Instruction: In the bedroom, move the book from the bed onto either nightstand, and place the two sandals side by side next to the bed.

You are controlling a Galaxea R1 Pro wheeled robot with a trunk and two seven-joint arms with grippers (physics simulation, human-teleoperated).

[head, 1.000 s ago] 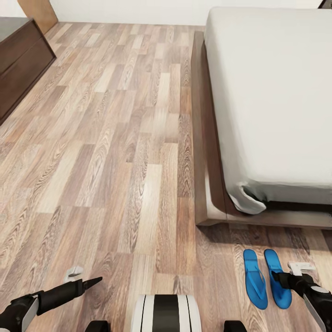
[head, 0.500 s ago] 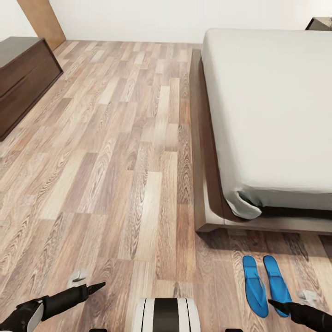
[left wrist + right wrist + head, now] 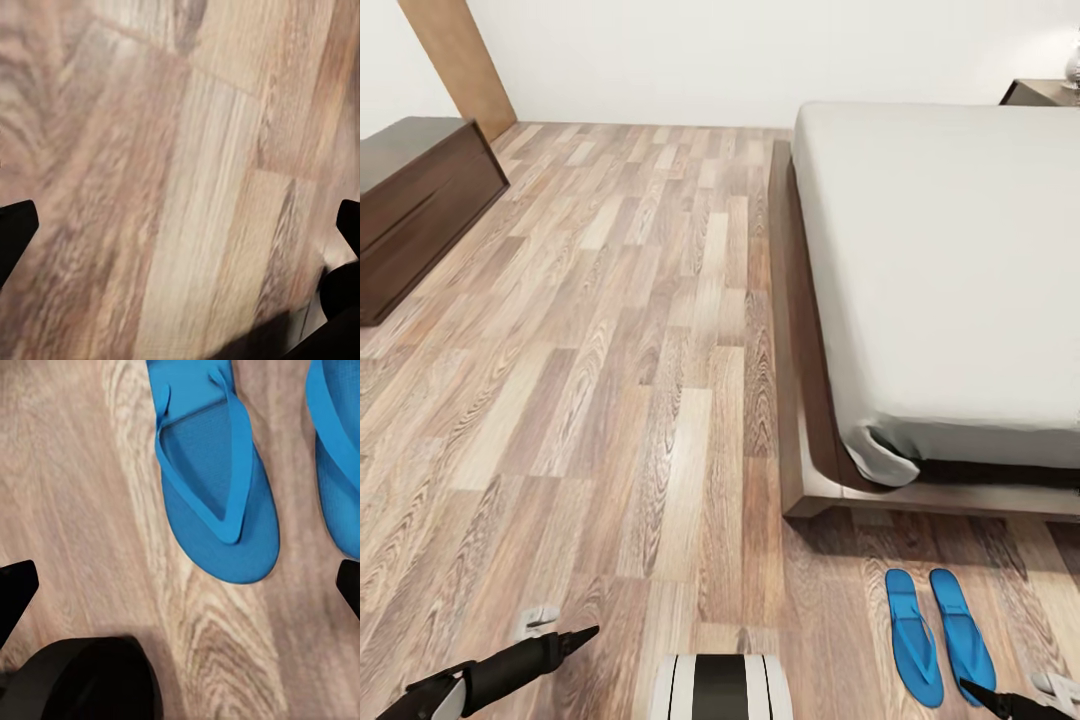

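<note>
The two bright blue flat sandals are lying side by side on the brown wood-plank floor (image 3: 610,330) at the lower right of the head frame, the left sandal (image 3: 913,650) and the right sandal (image 3: 963,635) nearly parallel and just apart, near the foot corner of the large low platform bed with its dark wooden frame and off-white mattress (image 3: 950,270). In the right wrist frame one sandal (image 3: 214,487) is sitting upper centre and the other sandal (image 3: 341,472) is running off the right edge.

The right gripper (image 3: 1000,700) is hovering low at the bottom right corner, beside the sandals and touching neither; its finger tips are sitting at opposite edges of its wrist frame, so it is spread wide and holding nothing. The left gripper (image 3: 575,637) is hanging over bare floor at the lower left, likewise spread wide and empty.

The sandal step is looking finished. The thin dark paperback is not showing on the visible mattress. The glossy dark nightstand (image 3: 1040,92) is peeking in at the upper right. Next, the robot is probably needing to find and grasp the book.
</note>
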